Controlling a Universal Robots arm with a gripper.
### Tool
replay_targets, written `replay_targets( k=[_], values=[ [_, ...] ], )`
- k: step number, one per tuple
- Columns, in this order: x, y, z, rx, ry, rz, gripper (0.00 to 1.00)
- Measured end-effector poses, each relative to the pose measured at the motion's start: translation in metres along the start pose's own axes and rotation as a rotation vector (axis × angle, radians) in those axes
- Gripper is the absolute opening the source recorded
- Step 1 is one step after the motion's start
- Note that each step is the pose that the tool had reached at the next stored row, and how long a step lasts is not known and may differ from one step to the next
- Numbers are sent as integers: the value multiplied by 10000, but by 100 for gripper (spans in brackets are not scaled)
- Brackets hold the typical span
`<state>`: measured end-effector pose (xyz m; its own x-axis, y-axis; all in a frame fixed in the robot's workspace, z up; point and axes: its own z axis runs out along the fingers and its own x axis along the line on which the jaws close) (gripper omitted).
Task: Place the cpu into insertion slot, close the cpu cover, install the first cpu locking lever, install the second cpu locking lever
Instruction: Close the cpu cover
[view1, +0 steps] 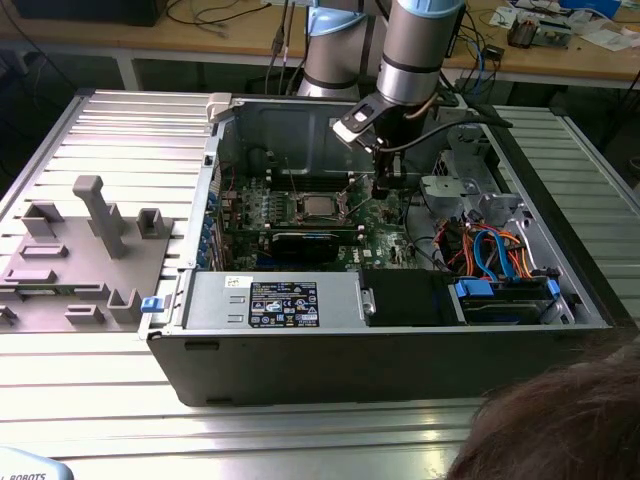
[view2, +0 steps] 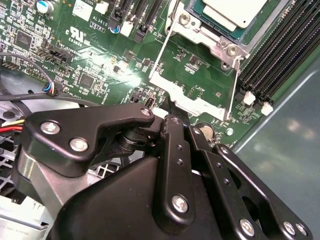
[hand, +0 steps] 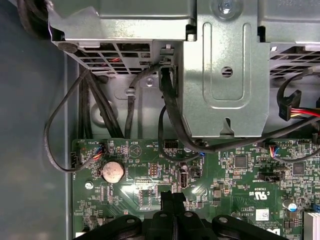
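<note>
— Upper centre of the exterior view: what is the machine?
— A silver-grey cylindrical robot arm (view1: 420, 45) with pale blue joint caps; a thin black cable (view1: 445, 125) loops off its wrist.
— And the tool end, in both wrist views?
— A matte black gripper (view2: 172, 120) (hand: 173, 196) of flat, rounded linkage bars, pinned with round silver screws (view2: 180, 202).

Exterior view. Work surface is a ribbed aluminium table (view1: 100, 130), its slats spanning the frame, with bright glare on the slats along the lower edge. At the left of the frame a grey moulded fixture tray (view1: 70, 270) lies on the table. Along the top runs a long wooden bench (view1: 200, 45) with dark space beneath. On it are loose cables (view1: 235, 12) at upper centre and papers (view1: 605, 35) at upper right. A person's hair (view1: 560, 430) fills the lower right corner.
</note>
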<state>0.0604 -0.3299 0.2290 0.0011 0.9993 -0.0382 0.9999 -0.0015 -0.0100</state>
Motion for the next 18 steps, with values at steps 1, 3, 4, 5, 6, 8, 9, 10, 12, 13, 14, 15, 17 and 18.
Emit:
replay_targets(
  k=[1, 3, 4, 5, 6, 8, 9, 10, 12, 13, 14, 15, 17, 18],
  values=[
    [0, 0, 3, 0, 0, 0, 11],
    [0, 0, 12, 0, -1, 0, 11],
    [0, 0, 14, 0, -1, 0, 11],
    [1, 0, 18, 0, -1, 0, 11],
    [1, 0, 21, 0, -1, 0, 11],
    [1, 0, 27, 0, -1, 0, 11],
    [1, 0, 29, 0, -1, 0, 11],
    [1, 0, 33, 0, -1, 0, 11],
    [1, 0, 39, 0, -1, 0, 11],
    [2, 0, 44, 0, -1, 0, 11],
    [2, 0, 47, 0, 0, 0, 11],
    [2, 1, 50, 0, 0, 0, 11],
    [2, 1, 60, 0, -1, 0, 11],
    [3, 1, 65, 0, 0, 0, 11]
  ],
)
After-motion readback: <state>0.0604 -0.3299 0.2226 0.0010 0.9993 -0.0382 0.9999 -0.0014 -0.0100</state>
